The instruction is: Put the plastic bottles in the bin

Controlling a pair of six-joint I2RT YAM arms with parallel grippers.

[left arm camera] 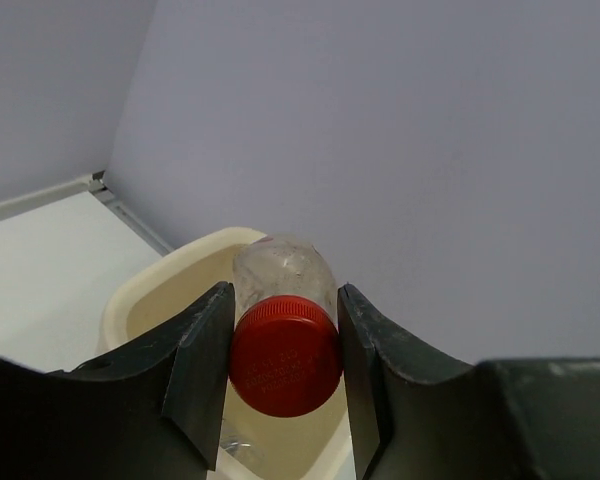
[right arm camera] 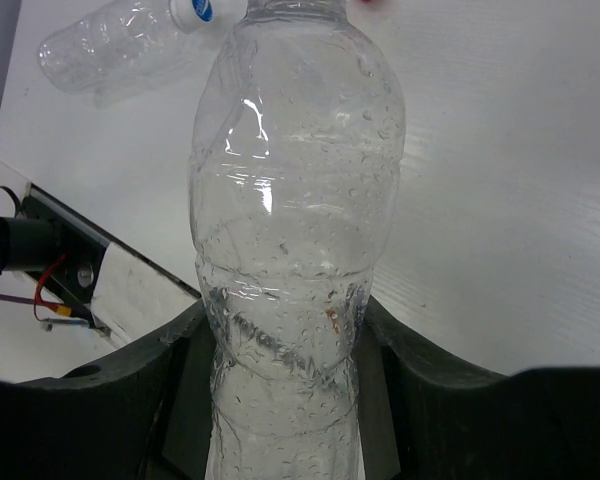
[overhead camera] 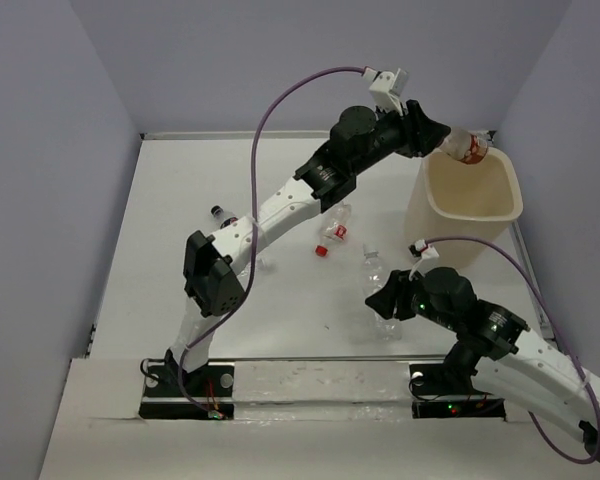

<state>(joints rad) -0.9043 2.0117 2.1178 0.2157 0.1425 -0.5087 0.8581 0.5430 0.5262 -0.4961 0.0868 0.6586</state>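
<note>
Red-capped bottle is clamped by its cap between the left jaws, poised over the open cream bin just beyond them. Right jaws are closed around a clear droplet-beaded bottle; past them on the white bench lies another clear bottle.

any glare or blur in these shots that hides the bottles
Top external: even light, soft shadows, nothing washed out. Left wrist: the red-capped bottle is sharp. Right wrist: white highlights streak the clear bottle, but its outline is readable.
</note>
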